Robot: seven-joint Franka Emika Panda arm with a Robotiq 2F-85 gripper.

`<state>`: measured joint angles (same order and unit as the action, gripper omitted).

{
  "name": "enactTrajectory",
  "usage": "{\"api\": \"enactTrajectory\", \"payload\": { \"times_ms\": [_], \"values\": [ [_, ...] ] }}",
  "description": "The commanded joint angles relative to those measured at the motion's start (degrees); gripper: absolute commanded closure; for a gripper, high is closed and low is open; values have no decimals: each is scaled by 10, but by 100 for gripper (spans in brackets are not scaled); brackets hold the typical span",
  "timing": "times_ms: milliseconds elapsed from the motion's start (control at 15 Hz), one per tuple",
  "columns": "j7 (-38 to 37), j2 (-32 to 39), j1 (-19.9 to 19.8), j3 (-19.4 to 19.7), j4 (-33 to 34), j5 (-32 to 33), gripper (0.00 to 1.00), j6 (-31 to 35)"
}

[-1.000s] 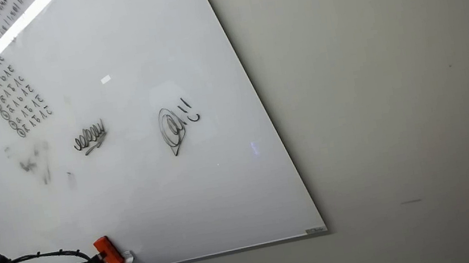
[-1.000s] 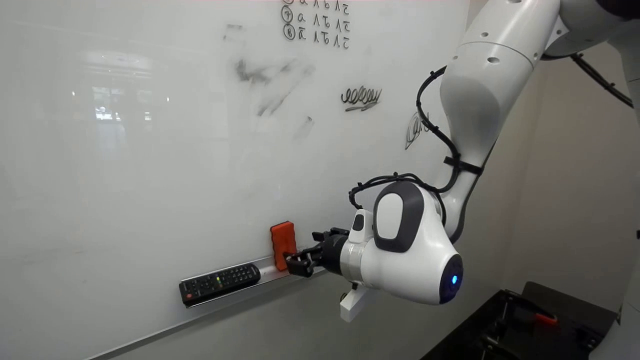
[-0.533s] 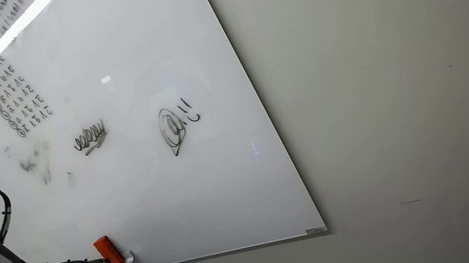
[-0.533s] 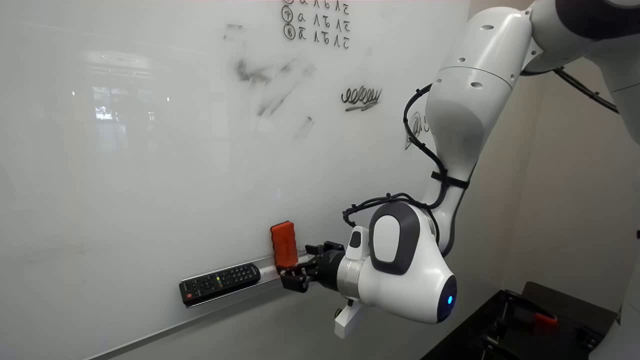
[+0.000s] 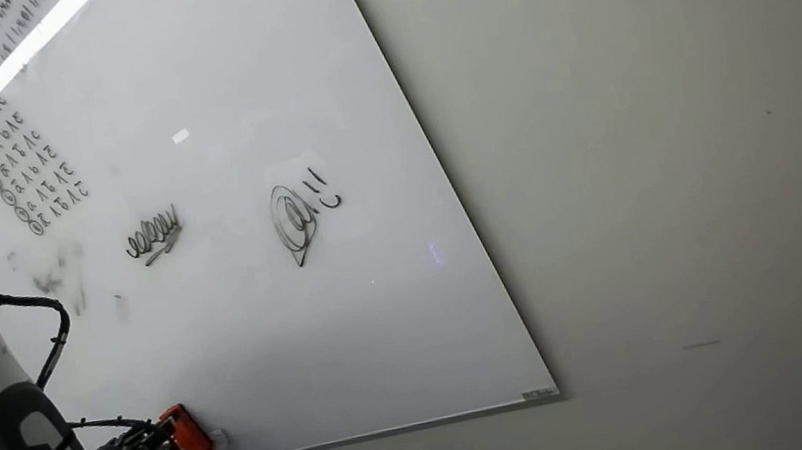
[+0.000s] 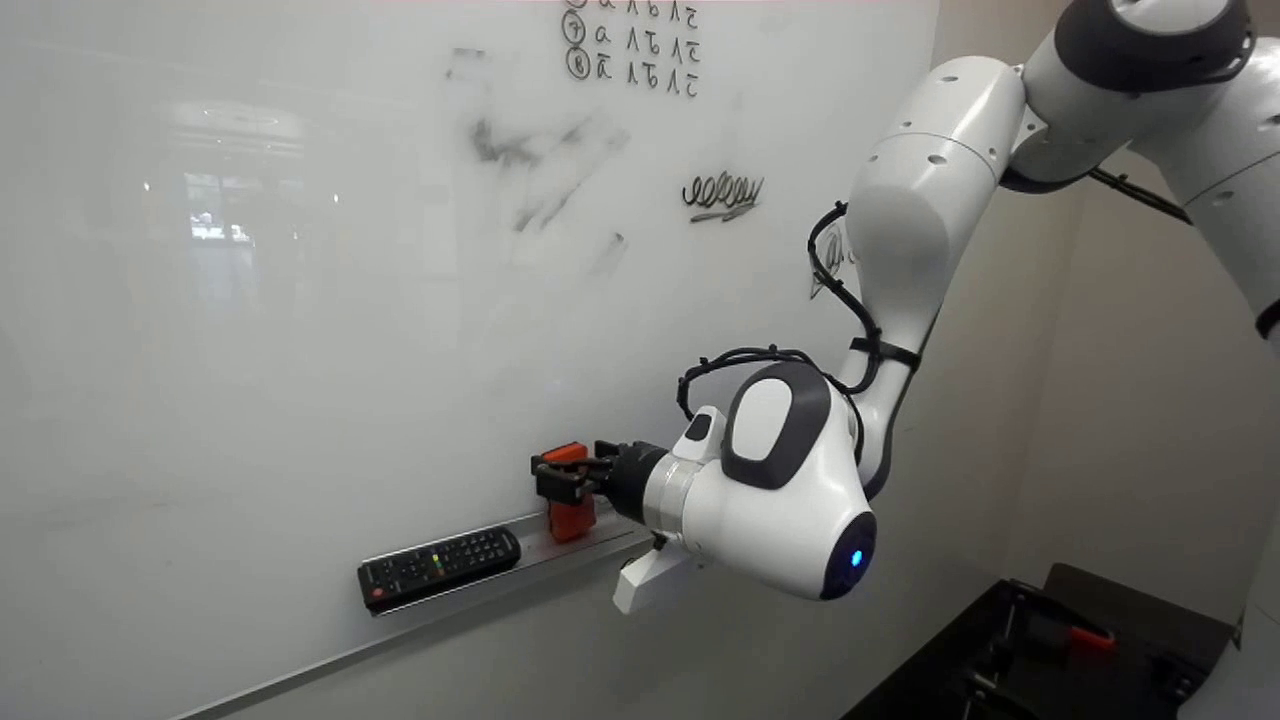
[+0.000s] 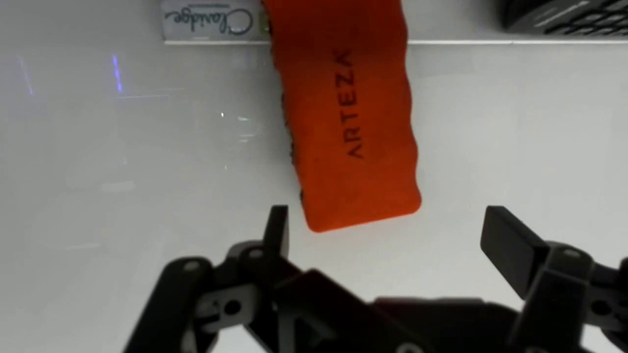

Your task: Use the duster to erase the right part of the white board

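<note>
Wrist view, left to right: one finger [image 7: 277, 230] near the duster [image 7: 349, 113], which stands on end on the ledge [image 6: 537, 545] of the white board [image 7: 147, 196]; opposite finger [image 7: 510, 250] farther off. End effector [image 7: 387, 208] spread wide, nothing held. Judgement: you should centre on the duster before closing.

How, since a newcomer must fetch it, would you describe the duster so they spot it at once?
Face the big white board and find the tray at its lower edge. To the right of the black remote lying there, the duster stands on end. Unlike the dark, flat remote, it is an orange-red block with wavy sides, marked ARTEZA.
</note>
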<state>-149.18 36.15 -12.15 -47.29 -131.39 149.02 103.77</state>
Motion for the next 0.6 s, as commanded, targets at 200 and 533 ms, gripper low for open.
{"api": "enactTrajectory", "payload": {
  "times_ms": [200, 533],
  "values": [
    [1, 11, -33, -10, -16, -5, 0, -1],
    [7, 11, -36, -10, -13, -1, 0, 19]
  ]
}}
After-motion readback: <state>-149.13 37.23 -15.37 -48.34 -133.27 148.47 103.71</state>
